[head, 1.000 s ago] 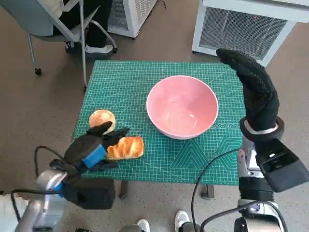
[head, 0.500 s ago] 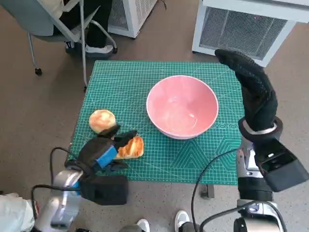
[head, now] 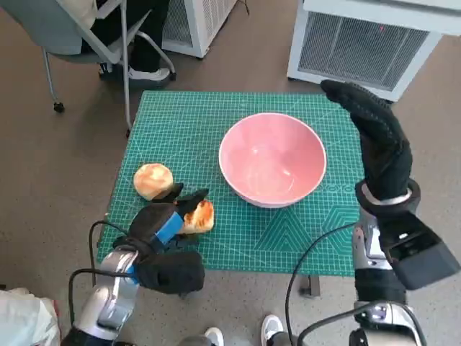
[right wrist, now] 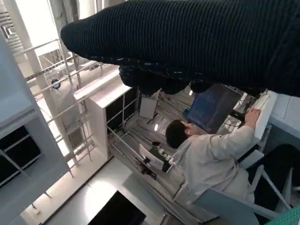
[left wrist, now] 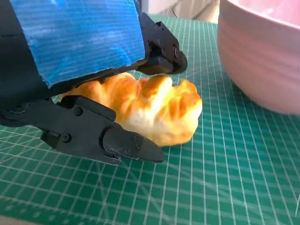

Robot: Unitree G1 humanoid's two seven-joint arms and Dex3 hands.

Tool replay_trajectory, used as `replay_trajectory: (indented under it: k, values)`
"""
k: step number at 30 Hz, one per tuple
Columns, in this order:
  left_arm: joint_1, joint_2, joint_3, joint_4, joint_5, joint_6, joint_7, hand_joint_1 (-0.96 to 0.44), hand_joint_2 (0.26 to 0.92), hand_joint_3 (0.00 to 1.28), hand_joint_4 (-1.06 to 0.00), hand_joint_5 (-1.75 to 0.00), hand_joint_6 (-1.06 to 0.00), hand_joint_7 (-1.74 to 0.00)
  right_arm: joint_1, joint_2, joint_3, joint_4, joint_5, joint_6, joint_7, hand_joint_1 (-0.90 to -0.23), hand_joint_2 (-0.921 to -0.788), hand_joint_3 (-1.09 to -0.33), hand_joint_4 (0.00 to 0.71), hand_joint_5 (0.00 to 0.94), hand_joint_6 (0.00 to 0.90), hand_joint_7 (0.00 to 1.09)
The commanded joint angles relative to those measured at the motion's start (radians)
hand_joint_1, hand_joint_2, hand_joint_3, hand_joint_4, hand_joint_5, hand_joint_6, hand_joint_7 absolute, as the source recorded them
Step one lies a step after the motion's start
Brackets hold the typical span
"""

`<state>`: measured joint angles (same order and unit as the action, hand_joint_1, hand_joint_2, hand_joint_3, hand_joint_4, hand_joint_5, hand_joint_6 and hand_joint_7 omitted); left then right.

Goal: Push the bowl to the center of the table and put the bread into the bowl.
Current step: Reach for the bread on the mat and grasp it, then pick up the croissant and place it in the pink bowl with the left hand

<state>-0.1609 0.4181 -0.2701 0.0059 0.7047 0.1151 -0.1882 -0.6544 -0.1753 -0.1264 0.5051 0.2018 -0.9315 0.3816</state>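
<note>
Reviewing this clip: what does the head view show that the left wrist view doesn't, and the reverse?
Only the head view shows the round bun, the raised right hand holding nothing beside the bowl, the whole green mat and the chair. Only the left wrist view shows, close up, a lower finger lying on the mat beside the twisted bread and an upper finger over its top. Both show the left hand around the twisted bread and the pink bowl close by.
</note>
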Motion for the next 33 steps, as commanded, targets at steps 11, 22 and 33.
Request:
replay_trajectory:
  k: [11,22,33]
  values:
    - [-0.016,0.013,-0.008,0.059,-0.022,-0.113,0.079,-0.01,0.92,0.14,-0.63,-1.31,-0.55,-1.16,0.034,0.009,0.008,-0.015,0.005,0.02,-0.014,-0.62,-0.921,-0.78,0.293,0.001,-0.001,0.71]
    - [-0.058,0.013,0.054,-0.073,-0.059,-0.118,0.064,0.0,0.921,0.15,-0.61,-1.29,-0.52,-1.23,0.048,0.009,0.008,-0.034,0.01,0.026,-0.017,-0.622,-0.921,-0.78,0.293,0.001,-0.001,0.68]
    - [-0.182,-0.039,0.119,-0.306,-0.099,-0.078,0.045,0.0,0.921,0.11,-0.65,-1.24,-0.57,-1.19,0.05,0.002,0.003,-0.038,0.02,0.036,-0.012,-0.616,-0.921,-0.784,0.281,0.0,-0.001,0.68]
